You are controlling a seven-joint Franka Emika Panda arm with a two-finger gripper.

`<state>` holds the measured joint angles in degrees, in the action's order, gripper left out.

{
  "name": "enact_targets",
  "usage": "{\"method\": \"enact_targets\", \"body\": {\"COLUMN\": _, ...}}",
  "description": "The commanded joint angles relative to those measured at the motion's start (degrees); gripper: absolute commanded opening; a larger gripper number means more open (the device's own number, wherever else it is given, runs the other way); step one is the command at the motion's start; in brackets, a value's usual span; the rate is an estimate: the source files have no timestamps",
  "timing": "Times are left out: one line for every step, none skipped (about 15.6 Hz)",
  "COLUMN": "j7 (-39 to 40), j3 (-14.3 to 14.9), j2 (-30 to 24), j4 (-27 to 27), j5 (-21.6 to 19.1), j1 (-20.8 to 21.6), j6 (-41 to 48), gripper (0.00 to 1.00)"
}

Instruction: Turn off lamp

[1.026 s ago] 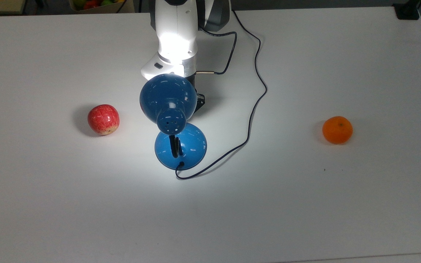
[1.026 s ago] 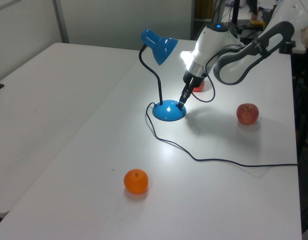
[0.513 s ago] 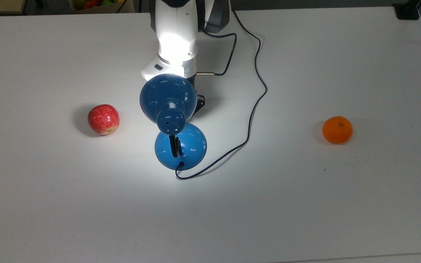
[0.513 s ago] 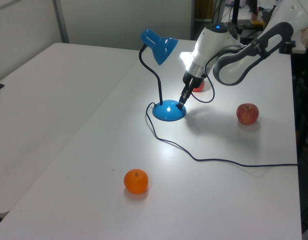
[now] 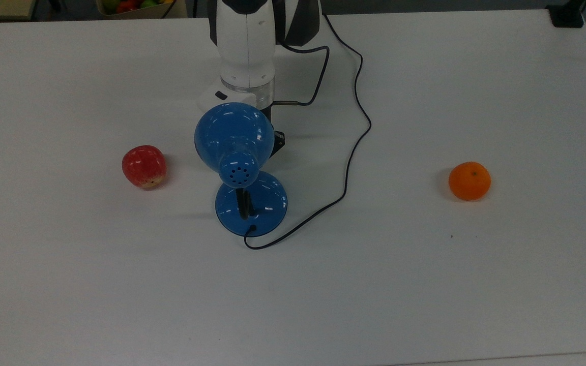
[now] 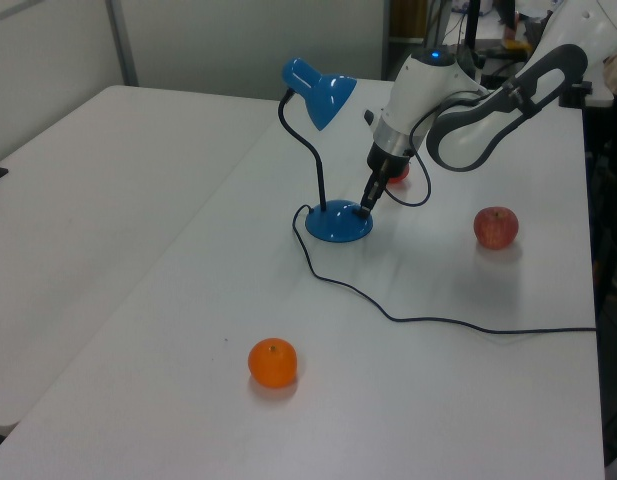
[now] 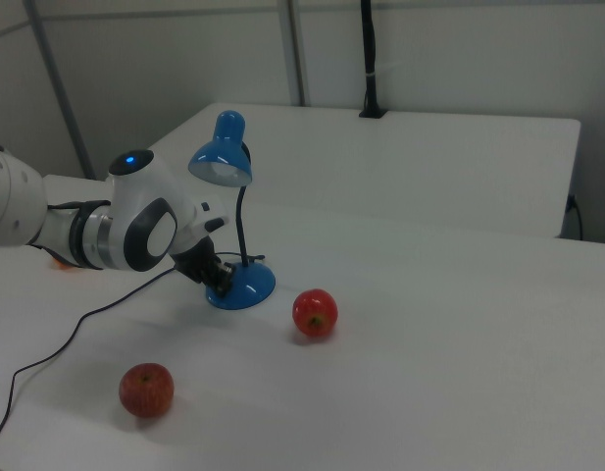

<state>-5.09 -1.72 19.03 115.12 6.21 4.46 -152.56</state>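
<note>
- Top view: the lamp stands in the middle of the white tabletop. It is dark.
- Its round shade hides part of its blue base.
- My white arm comes down from the top edge and ends just behind the shade.
- A thin black cord runs from the base in a big loop up past my arm.
- A red apple sits toward the top view's left. An orange sits well apart toward the top view's right.
- Left view: my pincer points down and its black tip touches the edge of the lamp's base.
- My pincer is shut.
- The shade is high up on a bent black neck and tips toward my arm.
- One apple is on the left view's right, and a second red apple peeks out behind my arm. The orange is near the front.
- Right view: my pincer is low, against the base on the right view's left side.
- The shade hangs above my arm.
- One apple is just beside the base. The other apple is nearer the front.
</note>
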Motion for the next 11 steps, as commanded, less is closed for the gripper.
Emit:
{"method": "enact_targets", "body": {"j7": -1.68, "j3": 0.13, "j2": -0.75, "j4": -0.42, "j5": 1.44, "j1": 0.38, "j6": 6.38, "gripper": 0.0}}
{"method": "enact_targets", "body": {"j7": -1.68, "j3": 0.13, "j2": -0.93, "j4": -0.51, "j5": 1.44, "j1": 0.46, "j6": 7.44, "gripper": 0.0}}
{"method": "enact_targets", "body": {"j7": -1.68, "j3": 0.05, "j2": -1.28, "j4": -0.51, "j5": 1.44, "j1": 0.46, "j6": 8.49, "gripper": 0.0}}
{"method": "enact_targets", "body": {"j7": -1.68, "j3": 0.05, "j2": -2.24, "j4": -0.51, "j5": 1.44, "j1": 0.46, "j6": 10.07, "gripper": 0.0}}
{"method": "enact_targets", "body": {"j7": -1.68, "j3": 0.05, "j2": -3.03, "j4": -0.59, "j5": 1.44, "j1": 0.46, "j6": 12.61, "gripper": 0.0}}
{"method": "enact_targets", "body": {"j7": -1.68, "j3": 0.05, "j2": -4.17, "j4": -0.68, "j5": 1.44, "j1": 0.55, "j6": 15.42, "gripper": 0.0}}
{"method": "enact_targets", "body": {"j7": -1.68, "j3": 0.05, "j2": -5.31, "j4": -1.2, "j5": 1.44, "j1": 0.64, "j6": 18.32, "gripper": 0.0}}
{"method": "enact_targets", "body": {"j7": -1.68, "j3": 0.05, "j2": -6.28, "j4": -1.91, "j5": 1.44, "j1": 0.64, "j6": 21.74, "gripper": 0.0}}
{"method": "enact_targets", "body": {"j7": -1.76, "j3": 0.05, "j2": -7.51, "j4": -2.96, "j5": 1.44, "j1": 0.64, "j6": 25.43, "gripper": 0.0}}
{"method": "enact_targets", "body": {"j7": -1.68, "j3": 0.05, "j2": -8.74, "j4": -4.19, "j5": 1.35, "j1": 0.64, "j6": 29.21, "gripper": 0.0}}
{"method": "enact_targets", "body": {"j7": -1.41, "j3": -0.04, "j2": -10.23, "j4": -5.5, "j5": 1.35, "j1": 0.64, "j6": 32.99, "gripper": 0.0}}
